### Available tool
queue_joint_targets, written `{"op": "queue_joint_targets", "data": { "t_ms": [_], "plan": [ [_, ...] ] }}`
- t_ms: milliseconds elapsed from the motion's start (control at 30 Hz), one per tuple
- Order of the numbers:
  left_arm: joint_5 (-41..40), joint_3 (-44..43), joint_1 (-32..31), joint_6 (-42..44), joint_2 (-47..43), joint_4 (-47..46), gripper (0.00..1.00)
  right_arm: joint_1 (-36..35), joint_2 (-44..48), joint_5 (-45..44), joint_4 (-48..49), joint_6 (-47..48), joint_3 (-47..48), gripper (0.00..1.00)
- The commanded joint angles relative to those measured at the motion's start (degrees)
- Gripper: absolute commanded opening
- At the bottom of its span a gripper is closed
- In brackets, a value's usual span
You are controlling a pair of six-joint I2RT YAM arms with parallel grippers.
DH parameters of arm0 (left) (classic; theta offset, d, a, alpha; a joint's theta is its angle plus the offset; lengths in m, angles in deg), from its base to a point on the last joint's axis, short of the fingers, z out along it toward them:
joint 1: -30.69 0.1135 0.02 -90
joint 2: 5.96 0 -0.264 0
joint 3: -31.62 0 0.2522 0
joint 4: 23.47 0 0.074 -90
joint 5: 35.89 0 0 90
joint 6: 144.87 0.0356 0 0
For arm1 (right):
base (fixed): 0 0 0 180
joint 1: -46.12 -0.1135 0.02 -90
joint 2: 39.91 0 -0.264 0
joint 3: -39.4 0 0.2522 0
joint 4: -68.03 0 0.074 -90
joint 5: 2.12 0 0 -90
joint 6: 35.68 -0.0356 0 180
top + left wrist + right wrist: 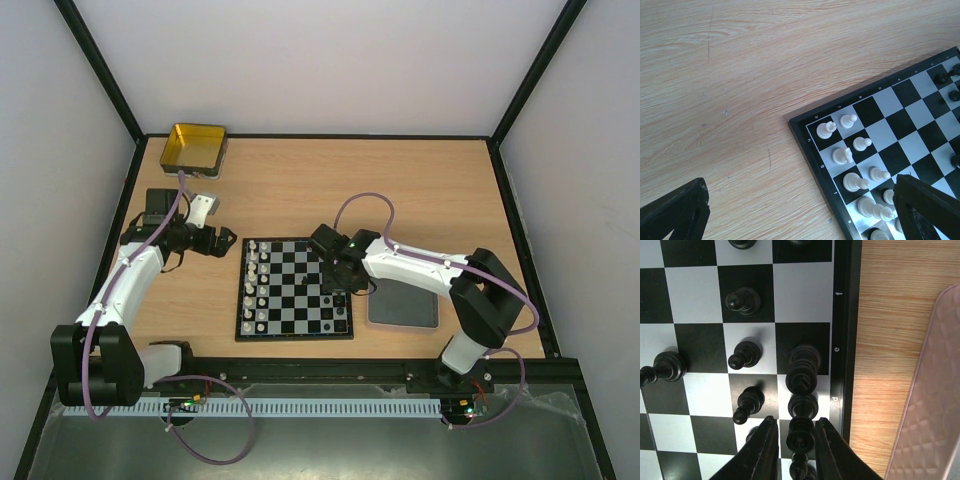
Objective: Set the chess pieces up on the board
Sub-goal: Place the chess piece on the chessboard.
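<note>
At the right gripper [796, 421]: jaws narrowly apart, flanking a small black chess piece [801, 435]; cannot tell whether clamped or merely beside it. Just right of those jaws, the thin black rim of the small chequered black-and-white board [847, 340], then open wooden table [880, 315], then a quilted grey rectangular tray [935, 390]. At the left gripper [800, 179]: jaws wide apart over bare wood, with the board's corner and small white chess pieces [841, 156] ahead and rightward. Well apart from both, a shallow gold tin [197, 148], plain gold inside.
</note>
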Motion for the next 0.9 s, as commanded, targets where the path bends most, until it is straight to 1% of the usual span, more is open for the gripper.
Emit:
{"op": "queue_joint_targets", "data": {
  "t_ms": [0,300,500,600,700,867],
  "plan": [
    [0.47,-0.70,-0.33,0.28,-0.27,1.04,0.99,-0.29,-0.23,-1.47,-0.90,-0.43,0.19,0.21],
    [0.47,-0.68,-0.33,0.28,-0.26,1.02,0.99,-0.29,1.67,-3.62,-4.10,-1.07,2.33,0.24],
    [0.56,-0.62,-0.38,0.29,-0.08,1.02,1.00,-0.30,3.19,-8.26,-8.30,-1.13,6.50,0.26],
    [0.51,-0.66,-0.49,0.28,-0.02,1.02,1.00,-0.51,3.35,-8.75,-9.19,-0.60,8.52,0.27],
    [0.56,-0.69,-0.59,0.29,-0.02,1.01,0.99,-3.03,1.08,-9.69,-9.70,-0.43,11.58,0.27],
    [0.47,-0.65,-0.60,0.28,-0.02,0.98,1.00,-7.73,-4.94,-8.17,-8.90,-0.60,17.47,0.26]
  ]
}}
